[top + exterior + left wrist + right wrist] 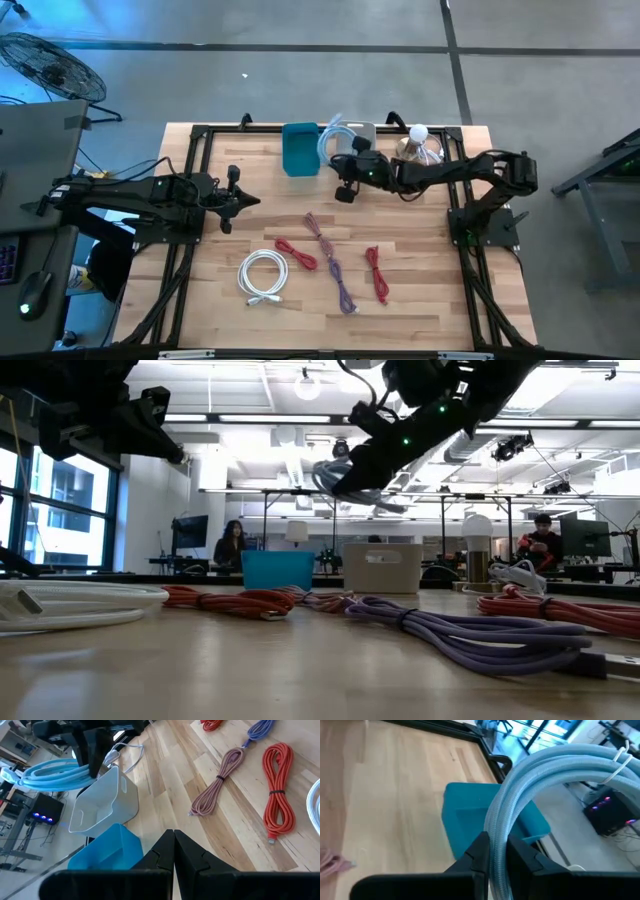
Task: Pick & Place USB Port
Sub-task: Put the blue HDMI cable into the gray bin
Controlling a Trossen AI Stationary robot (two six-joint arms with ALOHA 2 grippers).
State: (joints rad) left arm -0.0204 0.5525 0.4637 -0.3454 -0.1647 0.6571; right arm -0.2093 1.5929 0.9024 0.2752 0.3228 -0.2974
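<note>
The right end effector [494, 851] is clamped on a coiled, braided pale-blue cable [555, 767], held aloft to the right of the teal bin [299, 148] near the worktop's [420, 290] far edge. The left end effector [174, 836] hangs pressed together.

Floor fan [52, 65], lamp [477, 546], two seated people beyond.

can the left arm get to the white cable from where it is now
Probably yes. The left gripper, shut, waits just behind the white cable, with only bare table between them; the right gripper is busy holding the light blue cable.
</note>
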